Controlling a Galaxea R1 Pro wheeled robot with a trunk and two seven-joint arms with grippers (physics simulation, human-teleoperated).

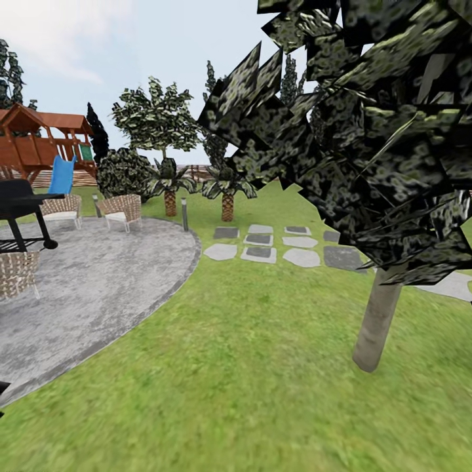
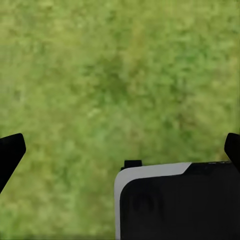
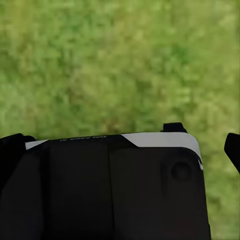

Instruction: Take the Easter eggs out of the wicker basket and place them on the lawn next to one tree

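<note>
The Easter eggs and the wicker basket are out of view. A tree with a bare grey-brown trunk (image 1: pixel 377 324) stands on the lawn (image 1: pixel 229 373) at the right, and its dark leafy crown fills the upper right. In the left wrist view my left gripper (image 2: pixel 120 152) is open over grass, its black fingertips (image 2: pixel 11 152) far apart with nothing between them. My right gripper (image 3: pixel 120 150) is open too, one fingertip (image 3: pixel 233 149) at the frame's edge, with nothing held.
A round grey patio (image 1: pixel 85 288) lies at the left with a black grill (image 1: pixel 19 206) and wicker chairs (image 1: pixel 122 210). Grey stepping stones (image 1: pixel 261 246), short palms (image 1: pixel 227 190) and a wooden playset (image 1: pixel 39 141) lie farther off. My black-and-white body (image 2: pixel 175 205) shows below both wrists.
</note>
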